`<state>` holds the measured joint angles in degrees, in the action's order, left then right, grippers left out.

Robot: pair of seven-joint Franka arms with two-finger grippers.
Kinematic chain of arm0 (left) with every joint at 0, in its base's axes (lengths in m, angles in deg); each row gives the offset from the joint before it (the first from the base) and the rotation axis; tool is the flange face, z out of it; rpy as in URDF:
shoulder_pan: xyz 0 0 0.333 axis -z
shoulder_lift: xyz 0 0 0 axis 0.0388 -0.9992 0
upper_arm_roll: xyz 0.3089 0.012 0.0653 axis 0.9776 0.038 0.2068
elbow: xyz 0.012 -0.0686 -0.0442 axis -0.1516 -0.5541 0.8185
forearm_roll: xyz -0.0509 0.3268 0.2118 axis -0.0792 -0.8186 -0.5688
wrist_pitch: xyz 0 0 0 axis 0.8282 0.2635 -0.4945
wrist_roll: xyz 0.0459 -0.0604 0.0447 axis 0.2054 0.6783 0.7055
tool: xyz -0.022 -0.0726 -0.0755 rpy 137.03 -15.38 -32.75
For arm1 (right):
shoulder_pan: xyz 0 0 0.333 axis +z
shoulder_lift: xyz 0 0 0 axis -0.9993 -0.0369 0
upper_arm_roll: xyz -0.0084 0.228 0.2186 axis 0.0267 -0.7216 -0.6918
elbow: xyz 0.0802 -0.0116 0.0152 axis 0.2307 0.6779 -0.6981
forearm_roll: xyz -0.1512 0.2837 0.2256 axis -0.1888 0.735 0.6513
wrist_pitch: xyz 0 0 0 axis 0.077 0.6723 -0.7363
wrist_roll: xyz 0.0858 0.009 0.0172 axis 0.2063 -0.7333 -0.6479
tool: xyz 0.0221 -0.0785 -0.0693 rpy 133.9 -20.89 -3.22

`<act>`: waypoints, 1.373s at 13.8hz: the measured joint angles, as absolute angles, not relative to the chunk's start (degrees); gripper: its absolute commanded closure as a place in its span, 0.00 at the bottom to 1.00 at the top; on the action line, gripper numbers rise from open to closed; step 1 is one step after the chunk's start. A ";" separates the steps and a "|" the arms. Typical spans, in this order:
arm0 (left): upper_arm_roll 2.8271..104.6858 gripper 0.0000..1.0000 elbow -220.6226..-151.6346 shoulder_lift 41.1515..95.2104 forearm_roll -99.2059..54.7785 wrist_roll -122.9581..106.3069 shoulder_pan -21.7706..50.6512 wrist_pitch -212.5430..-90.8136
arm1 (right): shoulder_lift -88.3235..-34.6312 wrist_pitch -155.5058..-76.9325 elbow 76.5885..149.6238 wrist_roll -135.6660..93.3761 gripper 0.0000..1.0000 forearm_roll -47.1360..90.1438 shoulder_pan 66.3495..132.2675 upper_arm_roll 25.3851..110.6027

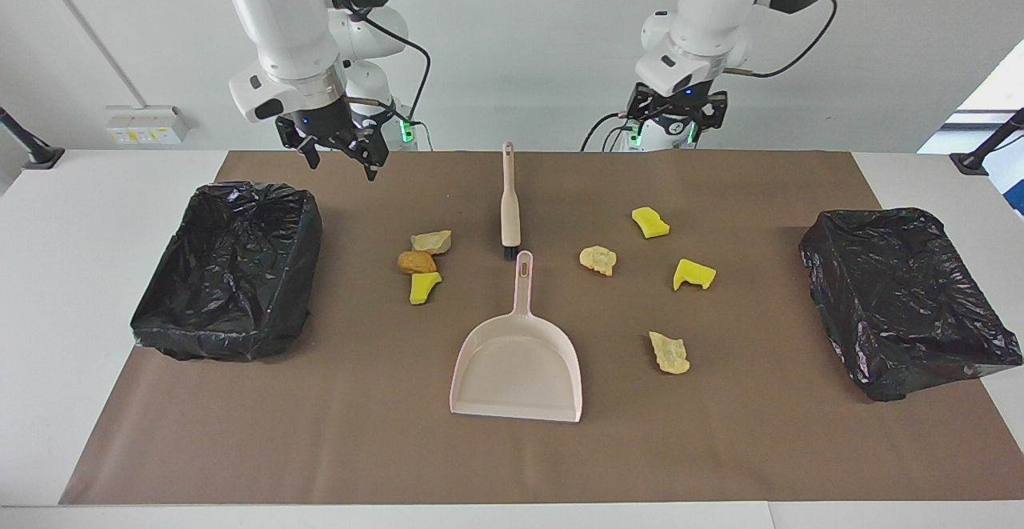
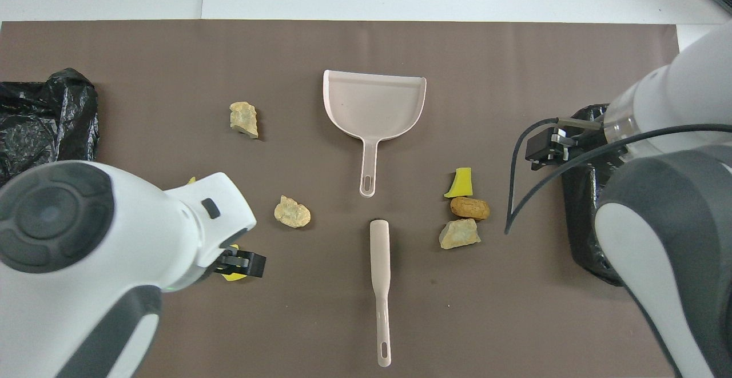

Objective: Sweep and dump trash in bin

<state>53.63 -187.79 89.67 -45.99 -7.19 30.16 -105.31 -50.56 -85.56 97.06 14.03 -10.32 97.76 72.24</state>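
Yellow, pale and orange-brown torn sponge-like chunks, the trash (image 1: 598,259), are scattered on the brown mat (image 1: 320,433) of the worktop, on both sides of the pink dustpan (image 1: 517,369) and brush (image 1: 510,207). The right gripper (image 1: 336,150) and left gripper (image 1: 678,113) are held raised over the mat's right and left parts, fingers released and empty.
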 measured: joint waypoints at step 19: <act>53.74 0.23 -202.17 74.39 -43.27 20.66 58.71 -139.68 | -76.01 -92.24 81.99 27.82 0.00 -2.67 109.24 68.62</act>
<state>53.74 -202.17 74.39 -43.27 20.66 58.71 -139.68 -76.01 -92.24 81.99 27.82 -2.67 109.24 68.62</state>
